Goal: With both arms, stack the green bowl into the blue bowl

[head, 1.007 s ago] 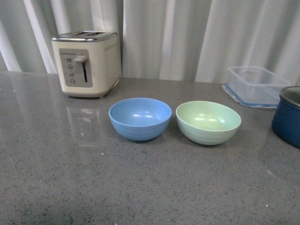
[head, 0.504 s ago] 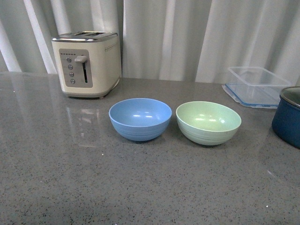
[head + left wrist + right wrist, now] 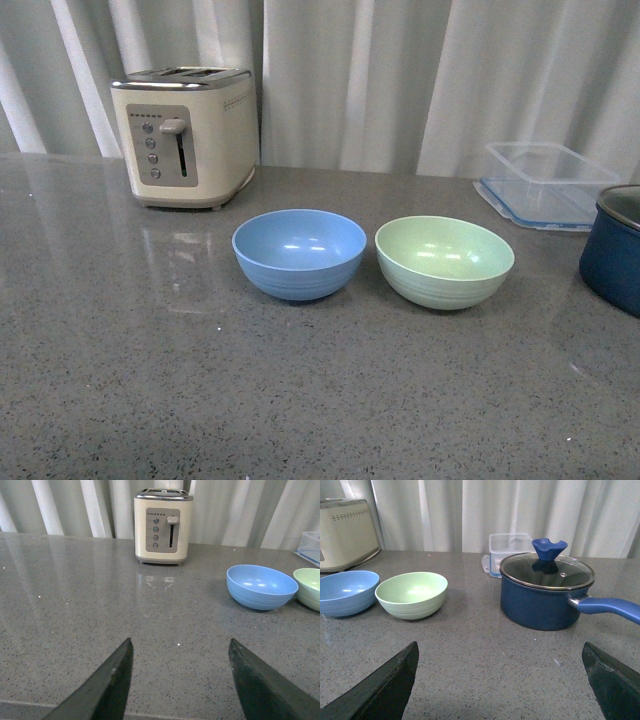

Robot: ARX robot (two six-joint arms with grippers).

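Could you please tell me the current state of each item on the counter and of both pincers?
Blue bowl: upright, empty.
Green bowl: upright, empty, not yet stacked.
Toaster: lever up.
Pot: glass lid on.
Clear box: upright, looks empty.
Left pincer: open, holding nothing.
Right pincer: open, holding nothing.

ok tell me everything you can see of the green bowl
The green bowl is pale mint, round and plastic-looking, with faint ridges around its lower wall. It stands upright and empty on the grey speckled counter, just right of the blue bowl, with a narrow gap between their rims in the front view. The pot stands further right, apart from it. Only the counter touches it.
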